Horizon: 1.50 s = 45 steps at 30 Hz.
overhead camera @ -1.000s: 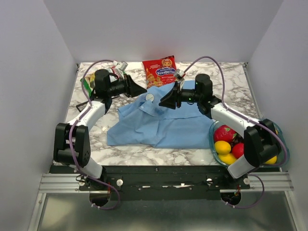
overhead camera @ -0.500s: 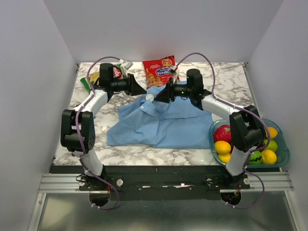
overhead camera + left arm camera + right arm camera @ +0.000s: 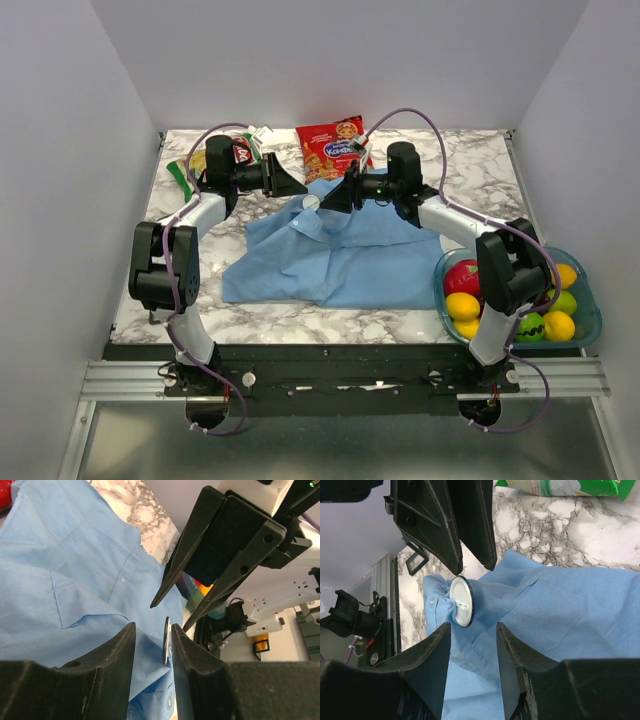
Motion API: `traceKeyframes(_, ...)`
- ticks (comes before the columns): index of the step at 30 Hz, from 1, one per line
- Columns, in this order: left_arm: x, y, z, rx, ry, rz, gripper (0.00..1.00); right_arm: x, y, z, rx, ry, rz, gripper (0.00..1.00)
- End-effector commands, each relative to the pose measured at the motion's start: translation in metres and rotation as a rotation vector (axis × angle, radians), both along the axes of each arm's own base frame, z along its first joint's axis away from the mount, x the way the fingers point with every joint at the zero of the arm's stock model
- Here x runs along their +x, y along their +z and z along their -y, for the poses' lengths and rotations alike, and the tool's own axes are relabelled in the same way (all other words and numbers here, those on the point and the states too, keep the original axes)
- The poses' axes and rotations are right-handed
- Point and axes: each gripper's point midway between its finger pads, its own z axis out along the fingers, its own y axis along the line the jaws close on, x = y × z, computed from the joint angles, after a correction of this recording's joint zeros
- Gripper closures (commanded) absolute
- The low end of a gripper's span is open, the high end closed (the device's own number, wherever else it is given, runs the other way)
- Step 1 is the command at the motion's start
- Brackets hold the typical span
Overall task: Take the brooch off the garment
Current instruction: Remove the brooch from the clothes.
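Up at the lifted collar of the shirt (image 3: 340, 260), near a red snack bag (image 3: 330, 145) whose lettering I can't read, the brooch (image 3: 461, 601) stands on edge, pale back toward my right gripper (image 3: 472, 626), between it and my left gripper (image 3: 152, 630), both spread apart, gripping nothing.

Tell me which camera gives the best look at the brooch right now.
Right wrist: the brooch shows nearly face-on, a round pale disc with a dark rim on the bunched blue shirt. Left wrist catches the brooch only edge-on, as a thin sliver. Top external shows the brooch as a small pale dot.
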Motion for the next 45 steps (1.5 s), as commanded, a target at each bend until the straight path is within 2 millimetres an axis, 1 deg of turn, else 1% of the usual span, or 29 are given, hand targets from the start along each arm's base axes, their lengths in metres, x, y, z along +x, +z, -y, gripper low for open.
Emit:
traceKeyframes(1,-0.003,0.017,-0.001,-0.110,-0.024,-0.014,0.57,0.001,0.004,0.000,0.001,0.002,0.007,0.51)
traceKeyframes(3,-0.004,0.019,-0.001,-0.121,-0.032,-0.008,0.57,0.001,0.003,0.001,-0.001,0.001,0.004,0.51)
traceKeyframes(7,-0.008,0.017,0.000,-0.116,-0.049,-0.001,0.58,0.001,0.002,0.001,-0.003,-0.001,-0.001,0.51)
traceKeyframes(8,-0.008,0.014,0.000,-0.108,-0.048,-0.023,0.59,0.001,0.003,0.002,-0.003,-0.002,0.001,0.51)
traceKeyframes(9,-0.008,0.010,0.000,-0.093,-0.052,0.000,0.59,0.000,0.002,0.001,-0.003,-0.001,0.000,0.51)
traceKeyframes(10,-0.007,0.010,0.001,-0.079,-0.057,0.020,0.59,0.000,0.002,0.002,-0.004,0.000,0.000,0.51)
traceKeyframes(11,-0.010,0.002,0.001,-0.058,-0.059,-0.039,0.59,0.000,0.002,0.002,-0.005,-0.002,0.000,0.51)
traceKeyframes(12,-0.010,-0.002,0.001,-0.037,-0.053,-0.041,0.59,0.000,0.001,0.002,-0.005,-0.002,0.000,0.51)
traceKeyframes(13,-0.005,-0.001,0.001,-0.001,-0.061,0.054,0.59,-0.001,0.002,0.002,-0.006,0.000,-0.001,0.51)
traceKeyframes(14,-0.012,-0.011,0.001,0.026,-0.068,-0.019,0.59,0.000,0.001,0.003,-0.007,-0.003,-0.001,0.51)
traceKeyframes(15,-0.012,-0.013,0.001,0.045,-0.070,-0.007,0.59,-0.001,0.003,0.002,-0.006,-0.001,0.003,0.51)
traceKeyframes(16,-0.010,-0.012,0.001,0.061,-0.077,0.031,0.59,-0.001,0.002,0.002,-0.007,-0.001,0.004,0.51)
traceKeyframes(17,-0.014,-0.014,0.001,0.067,-0.083,0.006,0.59,0.000,0.002,0.003,-0.007,-0.002,0.004,0.51)
traceKeyframes(22,-0.016,-0.014,0.002,0.064,-0.094,0.002,0.60,-0.001,-0.001,0.003,-0.011,-0.001,-0.003,0.51)
traceKeyframes(28,-0.025,-0.016,0.006,0.064,-0.124,-0.010,0.62,-0.001,-0.001,0.003,-0.014,0.001,0.000,0.51)
traceKeyframes(32,-0.023,-0.013,0.007,0.070,-0.123,0.008,0.66,-0.002,-0.001,0.003,-0.015,0.004,0.000,0.51)
traceKeyframes(35,-0.016,-0.009,0.007,0.074,-0.113,0.034,0.72,-0.002,-0.001,0.003,-0.019,0.009,0.007,0.51)
traceKeyframes(36,-0.015,-0.006,0.007,0.072,-0.117,0.046,0.80,-0.002,-0.001,0.003,-0.021,0.010,0.009,0.51)
traceKeyframes(37,-0.012,0.001,0.008,0.069,-0.121,0.072,0.85,-0.001,0.000,0.004,-0.026,0.013,0.018,0.51)
traceKeyframes(38,-0.011,0.002,0.008,0.070,-0.134,0.096,0.90,-0.001,0.001,0.004,-0.029,0.015,0.022,0.51)
traceKeyframes(39,-0.012,0.005,0.008,0.075,-0.149,0.116,0.97,-0.002,0.004,0.003,-0.032,0.020,0.031,0.51)
traceKeyframes(40,-0.014,0.009,0.007,0.081,-0.171,0.141,0.99,-0.002,0.006,0.004,-0.041,0.028,0.048,0.51)
traceKeyframes(41,-0.016,0.015,0.005,0.119,-0.219,0.224,1.00,-0.002,0.006,0.004,-0.047,0.033,0.058,0.52)
traceKeyframes(42,-0.019,0.019,0.003,0.136,-0.250,0.251,1.00,-0.003,0.008,0.005,-0.053,0.038,0.069,0.52)
traceKeyframes(43,-0.020,0.016,-0.001,0.191,-0.279,0.308,1.00,-0.004,0.010,0.008,-0.068,0.043,0.088,0.52)
traceKeyframes(44,-0.038,0.022,-0.008,0.249,-0.338,0.207,1.00,-0.004,0.013,0.008,-0.073,0.051,0.106,0.52)
traceKeyframes(45,-0.039,0.018,-0.014,0.318,-0.445,0.431,1.00,-0.005,0.014,0.009,-0.082,0.057,0.119,0.52)
